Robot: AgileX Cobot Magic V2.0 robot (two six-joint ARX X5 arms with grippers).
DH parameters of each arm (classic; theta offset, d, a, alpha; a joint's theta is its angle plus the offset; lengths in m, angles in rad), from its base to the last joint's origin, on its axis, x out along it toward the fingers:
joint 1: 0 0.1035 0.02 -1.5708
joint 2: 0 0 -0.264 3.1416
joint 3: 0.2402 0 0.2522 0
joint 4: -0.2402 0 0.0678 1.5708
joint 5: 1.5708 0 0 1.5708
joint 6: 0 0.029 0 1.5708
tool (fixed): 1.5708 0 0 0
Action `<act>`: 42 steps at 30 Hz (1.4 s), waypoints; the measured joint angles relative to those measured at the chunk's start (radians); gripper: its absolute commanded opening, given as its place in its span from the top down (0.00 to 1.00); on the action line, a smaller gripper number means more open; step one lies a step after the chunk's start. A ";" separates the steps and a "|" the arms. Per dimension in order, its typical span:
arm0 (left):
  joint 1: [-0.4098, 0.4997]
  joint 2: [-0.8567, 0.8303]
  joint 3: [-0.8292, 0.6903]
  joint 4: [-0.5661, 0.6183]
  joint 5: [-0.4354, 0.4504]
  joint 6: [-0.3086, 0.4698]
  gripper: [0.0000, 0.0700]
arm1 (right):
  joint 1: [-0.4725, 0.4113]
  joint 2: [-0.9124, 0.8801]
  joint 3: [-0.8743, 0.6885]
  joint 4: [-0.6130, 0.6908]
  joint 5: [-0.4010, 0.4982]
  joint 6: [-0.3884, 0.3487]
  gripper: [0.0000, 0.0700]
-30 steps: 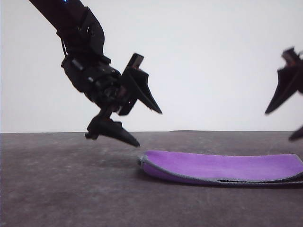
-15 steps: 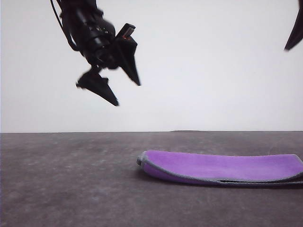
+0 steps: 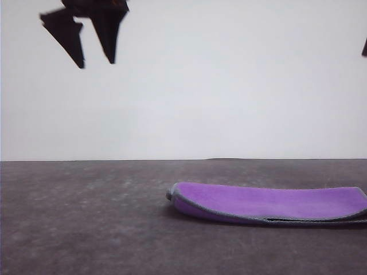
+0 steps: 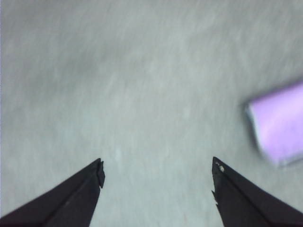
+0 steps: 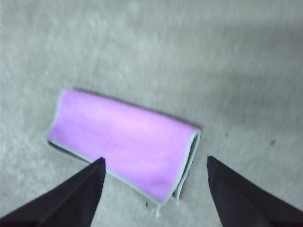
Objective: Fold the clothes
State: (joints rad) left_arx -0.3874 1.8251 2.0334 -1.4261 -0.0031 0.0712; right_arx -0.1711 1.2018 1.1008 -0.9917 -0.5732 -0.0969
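Note:
The clothes, a small purple cloth (image 3: 269,203) with a light grey hem, lies folded flat on the dark table at the right. High above the table at the top left hangs my left gripper (image 3: 96,62), open and holding nothing. In the left wrist view its gripper (image 4: 157,166) is spread wide over bare table, with the cloth (image 4: 278,124) off to one side. The right wrist view looks down on the folded cloth (image 5: 125,139) from well above, with my right gripper (image 5: 155,163) open and empty. A dark tip of the right gripper's fingers (image 3: 364,48) shows at the right edge of the front view.
The dark grey table (image 3: 86,217) stretches left of the cloth, with a plain white wall behind it.
Both arms have risen steeply away from the table, the left one also drifting left. The cloth has not moved.

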 measured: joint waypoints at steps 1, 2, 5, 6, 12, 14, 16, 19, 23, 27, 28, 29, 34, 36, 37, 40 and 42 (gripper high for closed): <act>-0.001 -0.027 -0.050 0.000 0.000 -0.006 0.37 | 0.000 0.003 -0.015 0.011 0.000 0.001 0.38; 0.000 -0.052 -0.103 0.001 -0.001 -0.012 0.37 | 0.000 0.005 -0.032 0.027 -0.001 0.001 0.38; 0.014 -0.120 -0.272 0.019 0.000 -0.021 0.37 | 0.001 0.005 -0.098 0.077 -0.004 0.012 0.38; 0.020 -0.152 -0.346 0.057 0.001 -0.023 0.38 | 0.002 0.005 -0.130 0.099 -0.005 0.020 0.38; 0.063 -0.321 -0.670 0.236 0.059 -0.034 0.38 | 0.006 0.005 -0.299 0.216 -0.064 0.068 0.38; 0.086 -0.362 -0.757 0.277 0.118 -0.034 0.38 | 0.006 0.011 -0.326 0.257 -0.084 0.086 0.38; 0.119 -0.389 -0.834 0.322 0.185 -0.034 0.38 | 0.006 0.030 -0.333 0.286 -0.088 0.100 0.38; 0.170 -0.406 -0.903 0.341 0.249 -0.031 0.38 | 0.007 0.082 -0.333 0.296 -0.089 0.108 0.38; 0.208 -0.409 -0.912 0.358 0.265 -0.019 0.38 | 0.007 0.169 -0.333 0.316 -0.099 0.114 0.38; 0.217 -0.411 -0.912 0.360 0.267 -0.013 0.38 | 0.007 0.260 -0.333 0.328 -0.163 0.123 0.38; 0.217 -0.411 -0.912 0.361 0.267 -0.012 0.38 | 0.007 0.278 -0.333 0.331 -0.177 0.124 0.38; 0.217 -0.411 -0.912 0.361 0.267 -0.012 0.38 | 0.007 0.294 -0.333 0.335 -0.188 0.125 0.38; 0.217 -0.411 -0.912 0.372 0.268 -0.013 0.38 | 0.012 0.335 -0.333 0.348 -0.187 0.131 0.38; 0.217 -0.411 -0.912 0.372 0.268 -0.013 0.38 | 0.018 0.347 -0.333 0.355 -0.194 0.132 0.39; 0.217 -0.411 -0.912 0.372 0.268 -0.013 0.38 | 0.020 0.351 -0.333 0.358 -0.200 0.132 0.39; 0.217 -0.411 -0.912 0.373 0.268 -0.013 0.38 | 0.033 0.358 -0.333 0.373 -0.220 0.136 0.44; 0.217 -0.411 -0.912 0.373 0.268 -0.013 0.38 | 0.041 0.361 -0.333 0.381 -0.230 0.139 0.54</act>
State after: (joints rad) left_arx -0.1703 1.4143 1.1210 -1.0534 0.2649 0.0586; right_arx -0.1301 1.5631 0.7677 -0.6112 -0.8031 0.0423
